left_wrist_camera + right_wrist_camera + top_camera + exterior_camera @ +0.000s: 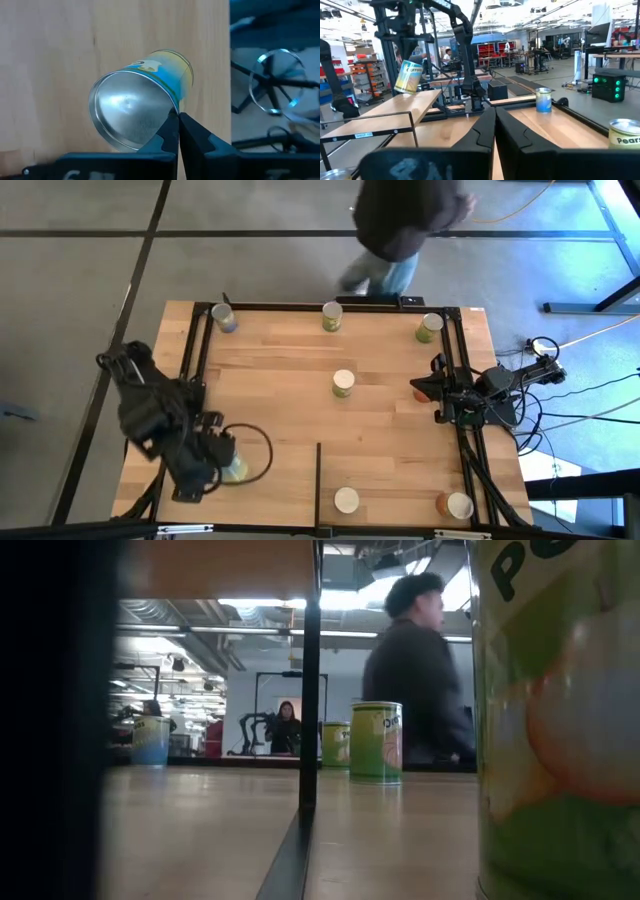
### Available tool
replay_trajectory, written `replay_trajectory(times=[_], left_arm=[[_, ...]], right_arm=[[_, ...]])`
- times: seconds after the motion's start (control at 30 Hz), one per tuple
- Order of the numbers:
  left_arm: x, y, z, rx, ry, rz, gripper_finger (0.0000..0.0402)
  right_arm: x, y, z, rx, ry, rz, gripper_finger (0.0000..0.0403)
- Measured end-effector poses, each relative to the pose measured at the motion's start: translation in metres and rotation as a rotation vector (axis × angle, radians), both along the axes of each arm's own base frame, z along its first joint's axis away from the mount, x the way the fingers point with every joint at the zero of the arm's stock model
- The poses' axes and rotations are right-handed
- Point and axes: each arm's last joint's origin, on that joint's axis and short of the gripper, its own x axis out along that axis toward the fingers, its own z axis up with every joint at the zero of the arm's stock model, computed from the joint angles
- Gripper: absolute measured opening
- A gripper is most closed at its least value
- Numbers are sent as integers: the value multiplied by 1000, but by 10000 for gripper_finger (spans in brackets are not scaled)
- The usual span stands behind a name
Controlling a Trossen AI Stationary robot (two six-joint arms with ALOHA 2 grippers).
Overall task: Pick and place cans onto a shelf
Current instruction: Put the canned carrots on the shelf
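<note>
Butcher-block tabletop (300, 395) fills the view, a thin dark divider (318, 485) standing on its near edge. Left gripper (222, 462), at the near left, has its jaws pinched shut on the rim of a yellow-and-blue can (145, 95), tilted above the wood. Right gripper (437, 392) waits at the right edge, jaws together. Other cans stand scattered; a person (400, 225) passes behind

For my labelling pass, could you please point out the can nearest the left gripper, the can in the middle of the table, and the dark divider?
Can by left gripper (137, 107): left wrist view, shiny end.
Middle can (343, 381): high view, pale top.
Dark divider (318, 485): high view, mid-length.
</note>
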Motion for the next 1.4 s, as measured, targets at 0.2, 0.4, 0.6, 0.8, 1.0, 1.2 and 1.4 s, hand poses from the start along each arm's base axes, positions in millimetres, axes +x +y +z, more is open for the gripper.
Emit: replay_trajectory(times=[0.2, 0.4, 0.6, 0.8, 1.0, 1.2, 1.4], left_arm=[[-5, -29, -16, 50, 19, 58, 0], [-2, -45, -29, 67, 75, 35, 0], [0, -46, -32, 68, 96, 37, 0], [2, -45, -32, 49, 118, 51, 10], [4, -43, -32, 38, 130, 100, 25], [2, -45, -32, 4, 181, 70, 28], [1, -43, -20, -28, 138, 81, 28]], right_arm=[[0, 0, 0, -4, 0, -1, 16], [0, 0, 0, -5, 0, -1, 16], [0, 0, 0, -4, 0, -1, 16], [0, 0, 0, -3, 0, -1, 16], [0, 0, 0, -3, 0, -1, 16], [0, 0, 0, -3, 0, -1, 16], [0, 0, 0, 0, 0, -1, 16]])
